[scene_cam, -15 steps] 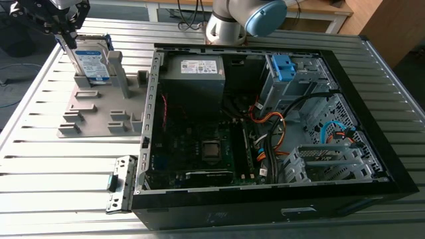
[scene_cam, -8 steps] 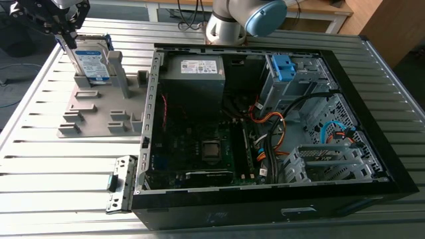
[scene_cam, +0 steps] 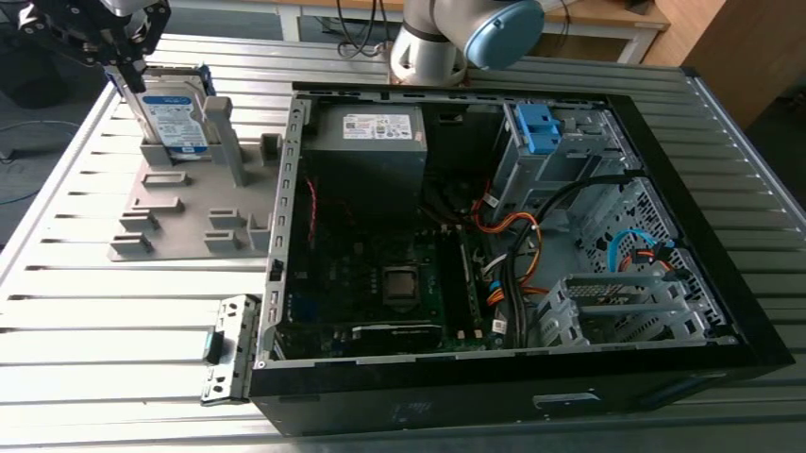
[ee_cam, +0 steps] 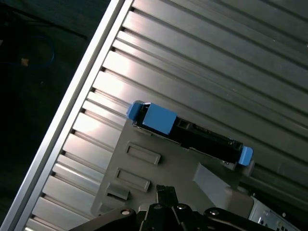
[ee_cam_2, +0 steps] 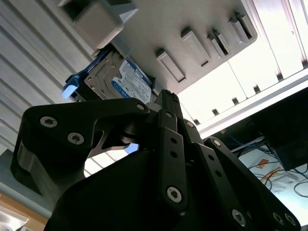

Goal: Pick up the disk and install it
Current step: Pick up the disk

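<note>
Across the middle of the slatted metal table [scene_cam: 75,311] lies the open black computer case [scene_cam: 504,392]. Beside it, toward the exterior view's left, a flat grey plastic holder [scene_cam: 176,212] carries the disk [scene_cam: 174,118], a silver hard drive with a white-and-blue label in a blue frame, standing upright in a slot. The black claw [scene_cam: 124,75] hangs just over the disk's top edge; it is closed.
</note>
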You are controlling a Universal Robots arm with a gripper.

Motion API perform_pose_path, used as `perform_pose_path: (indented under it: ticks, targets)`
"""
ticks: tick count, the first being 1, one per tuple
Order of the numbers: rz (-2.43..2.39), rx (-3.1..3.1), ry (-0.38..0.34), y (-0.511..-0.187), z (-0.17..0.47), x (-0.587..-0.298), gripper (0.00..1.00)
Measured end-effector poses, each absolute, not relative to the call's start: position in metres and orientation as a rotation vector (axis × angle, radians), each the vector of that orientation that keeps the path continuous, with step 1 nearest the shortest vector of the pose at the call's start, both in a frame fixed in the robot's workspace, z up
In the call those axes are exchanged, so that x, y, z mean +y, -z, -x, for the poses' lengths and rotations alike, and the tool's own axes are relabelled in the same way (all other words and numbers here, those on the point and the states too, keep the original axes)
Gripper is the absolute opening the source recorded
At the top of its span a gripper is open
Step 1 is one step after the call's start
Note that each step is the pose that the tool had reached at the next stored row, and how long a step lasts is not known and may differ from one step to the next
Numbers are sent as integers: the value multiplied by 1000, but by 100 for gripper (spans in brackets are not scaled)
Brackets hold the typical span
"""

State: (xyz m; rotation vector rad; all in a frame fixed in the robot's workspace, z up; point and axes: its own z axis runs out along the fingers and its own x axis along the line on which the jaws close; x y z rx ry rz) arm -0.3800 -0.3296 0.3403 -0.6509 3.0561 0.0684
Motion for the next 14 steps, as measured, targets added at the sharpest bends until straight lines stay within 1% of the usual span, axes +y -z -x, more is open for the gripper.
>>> perform_pose_path:
  ticks: [14]
  targets:
    - [721,3041,-69,-340,380,-330,11]
